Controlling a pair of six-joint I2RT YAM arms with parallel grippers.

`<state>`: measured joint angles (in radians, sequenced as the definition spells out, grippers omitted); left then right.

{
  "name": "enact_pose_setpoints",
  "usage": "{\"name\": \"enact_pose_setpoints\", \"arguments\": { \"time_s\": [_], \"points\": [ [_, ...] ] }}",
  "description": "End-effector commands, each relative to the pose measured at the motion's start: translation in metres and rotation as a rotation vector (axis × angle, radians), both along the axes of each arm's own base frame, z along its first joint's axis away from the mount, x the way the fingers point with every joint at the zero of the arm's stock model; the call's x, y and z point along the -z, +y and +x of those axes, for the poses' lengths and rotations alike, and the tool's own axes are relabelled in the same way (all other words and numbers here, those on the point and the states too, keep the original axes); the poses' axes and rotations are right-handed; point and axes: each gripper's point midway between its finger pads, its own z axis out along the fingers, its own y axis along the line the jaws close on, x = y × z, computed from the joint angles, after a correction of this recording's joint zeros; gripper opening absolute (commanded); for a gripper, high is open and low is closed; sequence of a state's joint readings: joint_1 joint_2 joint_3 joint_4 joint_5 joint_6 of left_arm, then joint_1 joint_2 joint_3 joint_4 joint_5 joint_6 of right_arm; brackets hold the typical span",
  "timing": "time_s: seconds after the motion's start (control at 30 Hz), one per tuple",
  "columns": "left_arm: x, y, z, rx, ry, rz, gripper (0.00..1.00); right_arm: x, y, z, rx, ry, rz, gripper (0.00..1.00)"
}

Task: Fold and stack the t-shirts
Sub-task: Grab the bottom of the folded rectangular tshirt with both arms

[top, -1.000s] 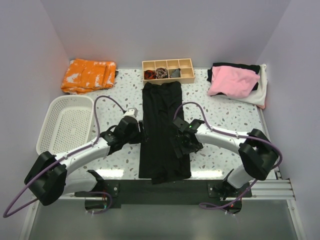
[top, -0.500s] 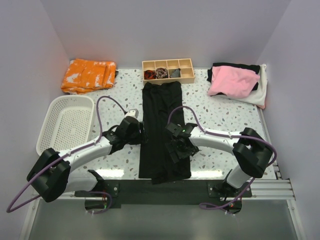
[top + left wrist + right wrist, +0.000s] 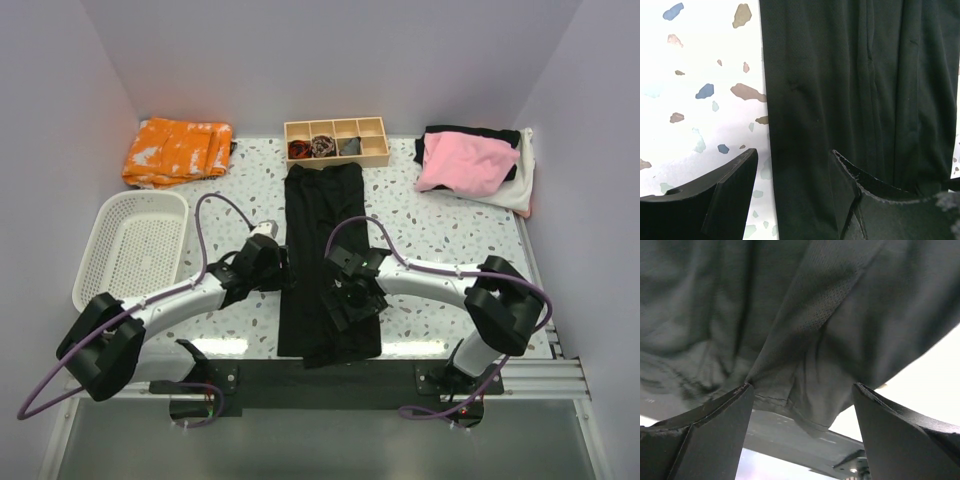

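Observation:
The large black t-shirt [image 3: 320, 215] lies as a long narrow strip down the middle of the table, from the wooden box to the front edge. My left gripper [image 3: 287, 272] is open at the strip's left edge. In the left wrist view [image 3: 792, 192] one finger is over the speckled table and the other over the black cloth [image 3: 840, 90]. My right gripper [image 3: 345, 305] is open over the near half of the strip. In the right wrist view [image 3: 802, 425] the black cloth [image 3: 790, 305] and its hem lie between the spread fingers. A pink t-shirt [image 3: 465, 162] lies on black and white ones at the back right.
An orange patterned cloth [image 3: 178, 150] lies at the back left. A wooden compartment box [image 3: 336, 141] with small rolled fabric pieces stands at the back centre. A white basket [image 3: 135, 245] stands at the left. The table's front edge runs just below the shirt's near end.
My right gripper has moved left, from the strip's right edge to over the black t-shirt. My left gripper has stayed at the strip's left edge.

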<state>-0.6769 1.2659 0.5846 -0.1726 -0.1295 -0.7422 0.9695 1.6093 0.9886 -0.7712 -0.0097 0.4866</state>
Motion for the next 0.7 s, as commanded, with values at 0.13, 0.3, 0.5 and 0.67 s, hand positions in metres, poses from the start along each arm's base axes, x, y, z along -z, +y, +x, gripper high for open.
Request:
{"name": "enact_pose_setpoints", "arguments": {
  "time_s": [0.13, 0.3, 0.5, 0.67],
  "points": [
    [0.000, -0.004, 0.003, -0.018, -0.012, -0.026, 0.63, 0.009, 0.011, -0.017, -0.050, 0.082, 0.041, 0.84],
    [0.003, -0.003, 0.001, -0.020, -0.003, -0.019, 0.62, -0.015, 0.007, 0.006, -0.022, -0.058, 0.033, 0.84],
    [-0.010, 0.004, 0.003, -0.034, -0.036, -0.008, 0.63, -0.103, -0.024, 0.054, 0.124, -0.422, 0.033, 0.93],
    [-0.019, 0.010, -0.003, -0.045, -0.033, 0.002, 0.63, -0.112, -0.056, 0.053, 0.253, -0.465, 0.041, 0.98]
  ]
}}
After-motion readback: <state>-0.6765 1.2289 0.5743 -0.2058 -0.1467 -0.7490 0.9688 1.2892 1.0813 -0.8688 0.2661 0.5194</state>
